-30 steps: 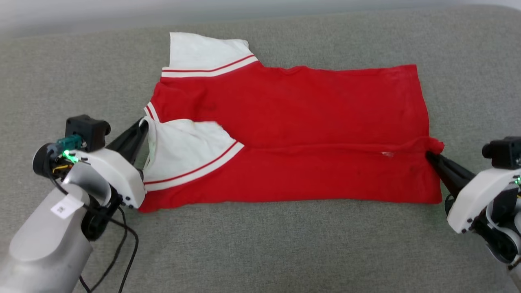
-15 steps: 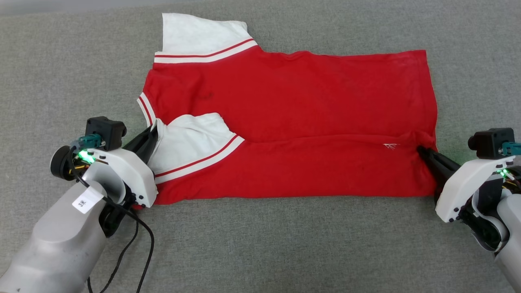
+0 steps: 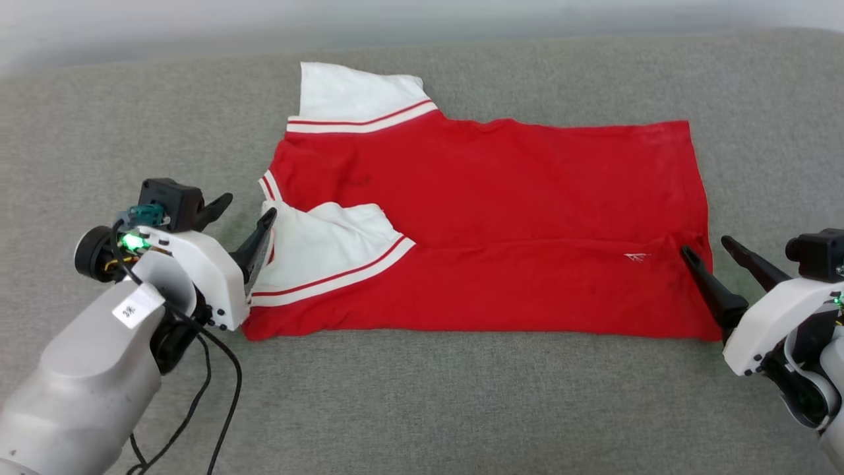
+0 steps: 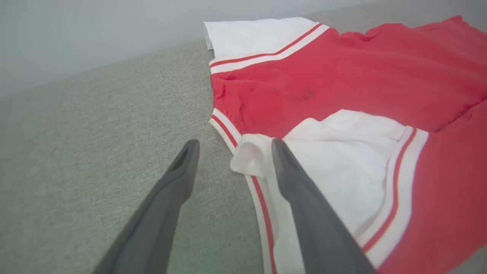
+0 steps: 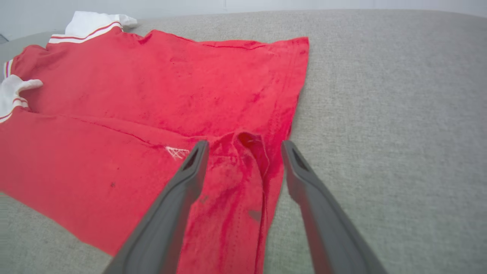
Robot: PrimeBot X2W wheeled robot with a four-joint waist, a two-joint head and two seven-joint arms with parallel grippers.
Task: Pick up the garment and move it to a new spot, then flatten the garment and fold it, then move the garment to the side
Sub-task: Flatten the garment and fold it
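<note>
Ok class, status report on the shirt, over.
Both open: left gripper at sleeve, right gripper at hem. Half-folded shirt flat on cushion. Nothing in the way.

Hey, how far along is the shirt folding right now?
Done: the garment lies flat on the grey cushion, its near side folded over, near sleeve on top. In hand: that fold, left gripper and right gripper open at its ends. Left: folding the far sleeve side, then moving it aside.

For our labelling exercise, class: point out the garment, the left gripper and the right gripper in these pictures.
garment [image 3: 501,191], head view, on the red body.
left gripper [image 3: 249,204], head view, midway between its open fingertips.
right gripper [image 3: 705,245], head view, midway between its open fingertips.
</note>
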